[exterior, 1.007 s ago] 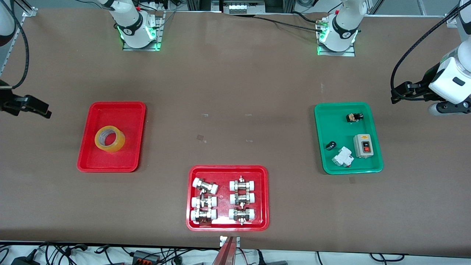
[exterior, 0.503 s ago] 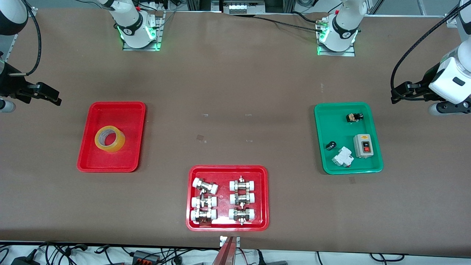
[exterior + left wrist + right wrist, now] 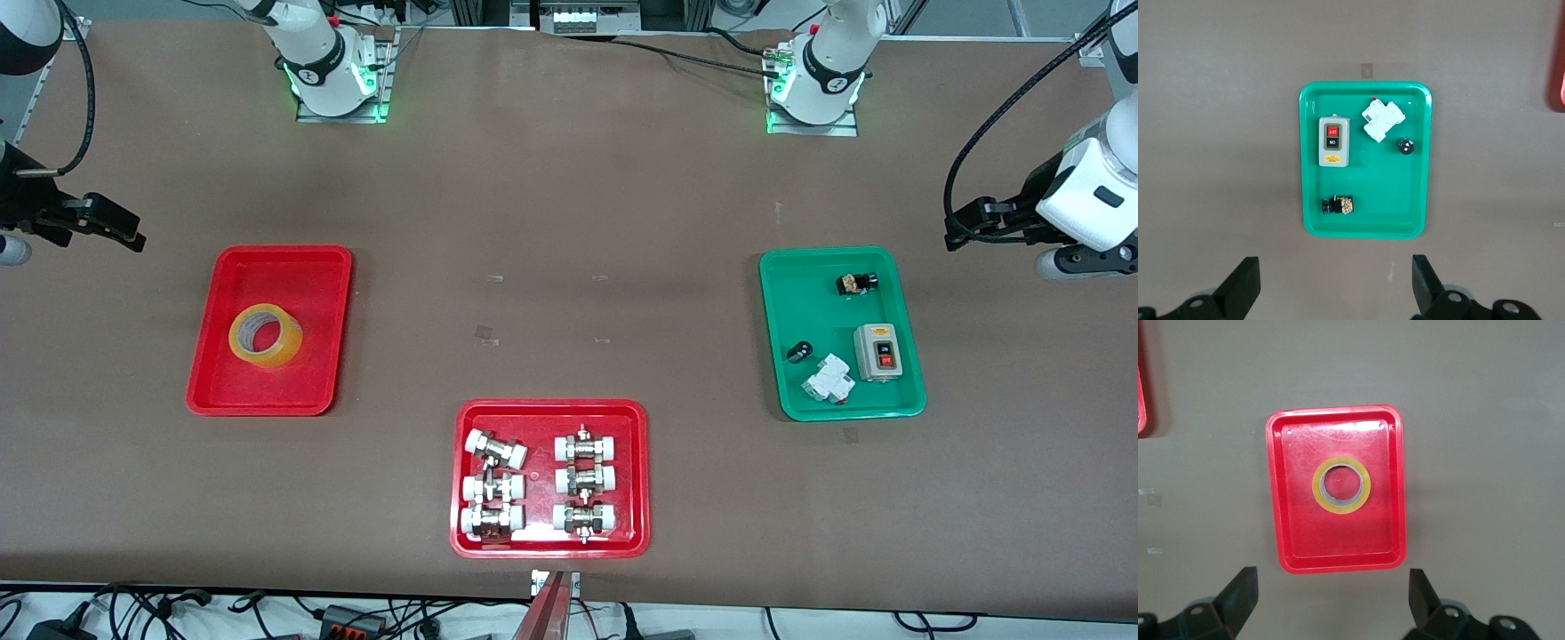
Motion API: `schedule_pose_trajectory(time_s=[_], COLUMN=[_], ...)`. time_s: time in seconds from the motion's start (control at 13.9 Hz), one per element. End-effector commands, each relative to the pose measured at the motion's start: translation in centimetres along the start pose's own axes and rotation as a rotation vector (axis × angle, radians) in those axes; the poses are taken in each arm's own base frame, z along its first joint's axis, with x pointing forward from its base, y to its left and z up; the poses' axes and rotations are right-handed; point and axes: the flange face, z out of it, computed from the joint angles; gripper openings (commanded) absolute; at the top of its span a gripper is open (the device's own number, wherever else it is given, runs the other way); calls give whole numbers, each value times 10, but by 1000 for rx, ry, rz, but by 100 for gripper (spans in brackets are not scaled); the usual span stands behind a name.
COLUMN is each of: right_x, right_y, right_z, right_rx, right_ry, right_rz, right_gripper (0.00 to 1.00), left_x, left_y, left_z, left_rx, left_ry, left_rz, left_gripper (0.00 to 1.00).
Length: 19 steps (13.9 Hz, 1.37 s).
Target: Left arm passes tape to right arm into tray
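While both arms hang above the ends of the table, each end effector stands spread wide and holds nothing. The right end effector, black with wedge-shaped fingers, is up over the bare brown table surface at the right arm's end, just beside the plain red tray. That tray is smooth glossy plastic, rectangular with rounded corners and a raised rim, and the tape lies flat in its middle: a translucent yellow ring with a wide round hole. The left end effector, also black, is up at the left arm's end, beside a green tray of the same shape. In the green tray lie a grey switch box with a red button and a black one whose markings are too small to read surely, a white breaker, a small black knob and a black-and-brass part. Nearer the front camera, mid-table, a second red tray carries six white-and-metal fittings in two rows.
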Motion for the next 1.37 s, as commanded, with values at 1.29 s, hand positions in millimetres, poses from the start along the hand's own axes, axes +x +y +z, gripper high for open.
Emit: schedule_pose_trajectory(time_s=[1.29], right_x=[-14], right_y=[-2], right_z=[-14], right_rx=[36], right_ry=[-5], right_rz=[-39], right_gripper=[100], left_x=[-4], left_y=[-2], left_z=[-7], left_rx=[-15], left_ry=[21], left_rz=[-7], left_gripper=[100])
